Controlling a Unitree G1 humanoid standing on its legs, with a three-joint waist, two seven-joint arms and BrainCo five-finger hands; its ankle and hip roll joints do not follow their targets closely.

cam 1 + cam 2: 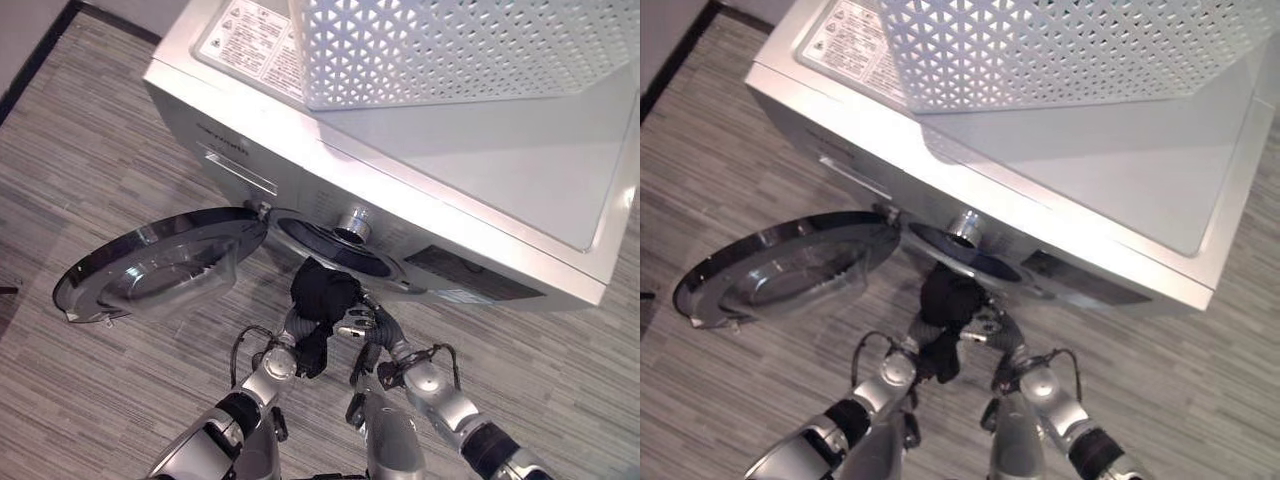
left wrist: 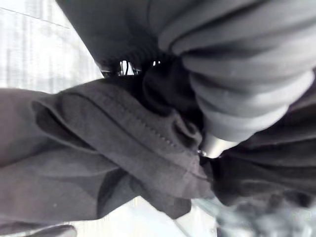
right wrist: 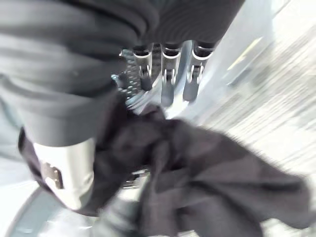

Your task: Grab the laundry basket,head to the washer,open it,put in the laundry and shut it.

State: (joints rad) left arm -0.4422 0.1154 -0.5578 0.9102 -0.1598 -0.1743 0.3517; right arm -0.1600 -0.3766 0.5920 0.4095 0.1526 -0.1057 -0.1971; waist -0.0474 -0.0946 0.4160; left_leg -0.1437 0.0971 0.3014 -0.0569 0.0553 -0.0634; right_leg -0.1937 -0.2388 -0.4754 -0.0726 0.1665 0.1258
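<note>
Basket (image 1: 460,50) sits on top of washer (image 1: 480,170), door (image 1: 160,265) swung out to washer's left over floor (image 1: 90,150), w/ garment (image 1: 322,300) just in front of the drum opening (image 1: 330,245), between left hand (image 1: 300,325) & right hand (image 1: 375,335).

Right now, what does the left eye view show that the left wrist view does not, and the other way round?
Left eye view alone: the silver front-loading washer, its round glass door swung open, the white perforated plastic basket on top, and the right hand. Left wrist view alone: a stitched seam on the cloth, close up. Both share the dark crumpled garment and the left hand.
</note>
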